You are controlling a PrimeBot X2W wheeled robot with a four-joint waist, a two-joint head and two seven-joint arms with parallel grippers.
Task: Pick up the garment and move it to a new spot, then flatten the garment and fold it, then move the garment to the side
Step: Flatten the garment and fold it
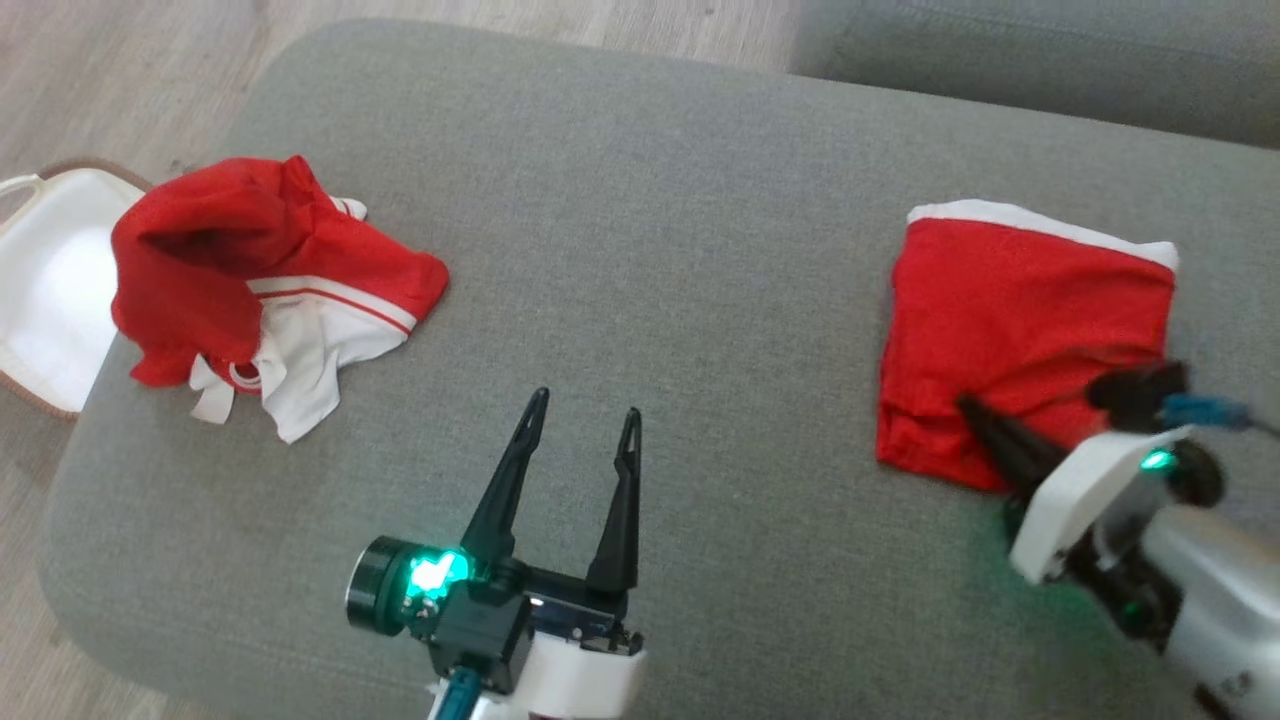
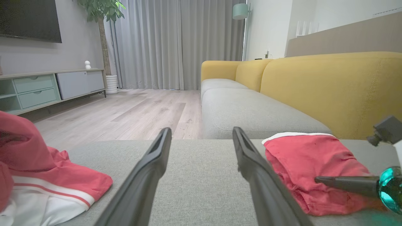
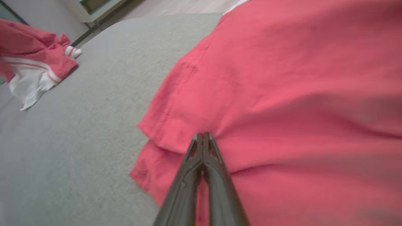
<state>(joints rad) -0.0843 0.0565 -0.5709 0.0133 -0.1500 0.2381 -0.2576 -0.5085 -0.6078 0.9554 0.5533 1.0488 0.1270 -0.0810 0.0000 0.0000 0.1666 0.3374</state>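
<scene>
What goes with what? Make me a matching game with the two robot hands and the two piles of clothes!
Things:
1. left gripper
2. right gripper
3. folded red garment
4. crumpled red-and-white clothes

Place or state:
A. in a heap at the left end of the grey cushion
B. open, nothing between its fingers
C. lying flat on the right side of the cushion
D. shut, pinching red cloth

Pairs: 1-B, 2-D, 3-C, 4-A

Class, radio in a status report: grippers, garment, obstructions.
Left gripper open, empty. Right gripper shut on folded garment, near edge. Crumpled clothes far left, apart.
</scene>
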